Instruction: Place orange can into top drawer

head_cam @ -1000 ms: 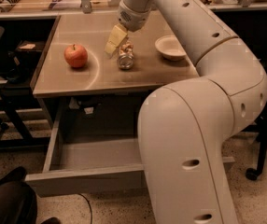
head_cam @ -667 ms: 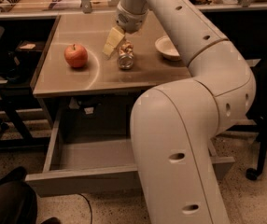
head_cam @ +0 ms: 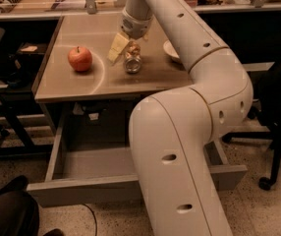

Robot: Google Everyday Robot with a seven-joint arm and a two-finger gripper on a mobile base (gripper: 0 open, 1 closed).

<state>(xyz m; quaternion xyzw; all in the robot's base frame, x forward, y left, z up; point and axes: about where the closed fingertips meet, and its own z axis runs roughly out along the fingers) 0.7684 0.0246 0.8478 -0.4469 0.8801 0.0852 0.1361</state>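
Observation:
The orange can (head_cam: 132, 63) lies on its side on the tan tabletop (head_cam: 71, 85), near its middle. My gripper (head_cam: 128, 53) reaches down from the white arm and sits right over the can. It is open, with one pale yellow finger (head_cam: 116, 48) slanting down just left of the can; the other finger is mostly hidden behind the hand. The top drawer (head_cam: 81, 193) is pulled out below the tabletop, grey and empty where it shows. My arm's big white lower links cover the drawer's right half.
A red apple (head_cam: 80, 59) sits on the table left of the can. A white bowl (head_cam: 171, 50) sits to the right, partly behind my arm. A black office chair (head_cam: 278, 112) stands at the right. A dark object (head_cam: 8, 213) lies at the bottom left.
My gripper has moved down and slightly left, closer over the can. The can, apple and drawer have not moved.

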